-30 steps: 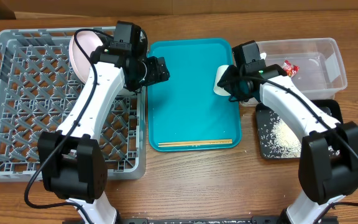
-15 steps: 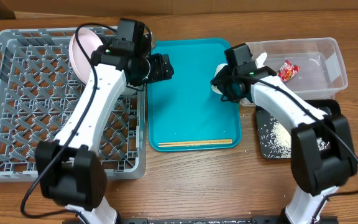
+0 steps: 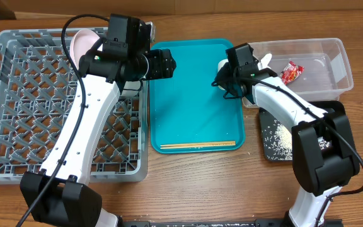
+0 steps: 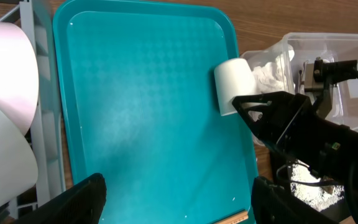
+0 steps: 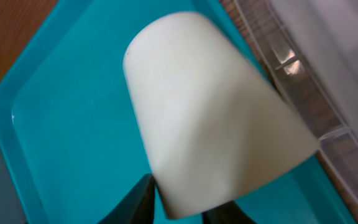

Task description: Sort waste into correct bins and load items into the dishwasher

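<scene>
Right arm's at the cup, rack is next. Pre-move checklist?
1. Grip of right gripper on cup: cannot tell. The fingertips sit at its end, but contact is unclear.
2. Pose of cup: ok. It lies on its side at the right edge of the tray.
3. State of left gripper: ok. It is open and empty.
4. Path to rack: probably not ok. The left gripper hangs over the tray's far left corner, between cup and rack.
5. Room in rack: ok. Most of the grid is bare, and a plate stands at the far edge.
6. Position of chopsticks: ok. They lie at the tray's near edge, apart from the cup.
</scene>
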Robot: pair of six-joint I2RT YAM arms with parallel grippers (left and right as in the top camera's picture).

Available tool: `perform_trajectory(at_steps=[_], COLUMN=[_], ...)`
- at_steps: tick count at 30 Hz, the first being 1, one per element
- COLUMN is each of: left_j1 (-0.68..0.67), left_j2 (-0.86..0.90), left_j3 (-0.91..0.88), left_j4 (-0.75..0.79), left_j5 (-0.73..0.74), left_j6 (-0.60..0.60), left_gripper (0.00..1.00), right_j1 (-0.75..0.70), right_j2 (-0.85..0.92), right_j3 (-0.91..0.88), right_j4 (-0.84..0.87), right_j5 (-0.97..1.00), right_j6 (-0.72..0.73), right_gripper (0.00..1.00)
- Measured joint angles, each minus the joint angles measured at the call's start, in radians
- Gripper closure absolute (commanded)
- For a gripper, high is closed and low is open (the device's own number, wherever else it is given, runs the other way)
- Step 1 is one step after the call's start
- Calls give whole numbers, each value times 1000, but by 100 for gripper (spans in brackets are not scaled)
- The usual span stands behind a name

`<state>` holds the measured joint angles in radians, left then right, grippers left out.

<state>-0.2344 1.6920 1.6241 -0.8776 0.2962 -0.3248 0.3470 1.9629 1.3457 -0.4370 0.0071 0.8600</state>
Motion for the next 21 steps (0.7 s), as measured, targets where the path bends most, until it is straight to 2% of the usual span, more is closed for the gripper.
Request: perform_trajectory(at_steps=[5,13,21], left_j1=[0,0,0], left_j2=[0,0,0], left_j3=[0,0,0], left_j4=[-6,-6,-8], left_j5=[-3,-5,-4], left_j6=[12,14,14], left_gripper=[23,24,24], right_j1=[1,1,1], right_j2=[0,0,0], right_j3=[0,0,0], right_j4=[-1,-4,-28], right_j5=[-10,-29,-66], right_j6=[-47,-129,-282], right_gripper=[87,87,87])
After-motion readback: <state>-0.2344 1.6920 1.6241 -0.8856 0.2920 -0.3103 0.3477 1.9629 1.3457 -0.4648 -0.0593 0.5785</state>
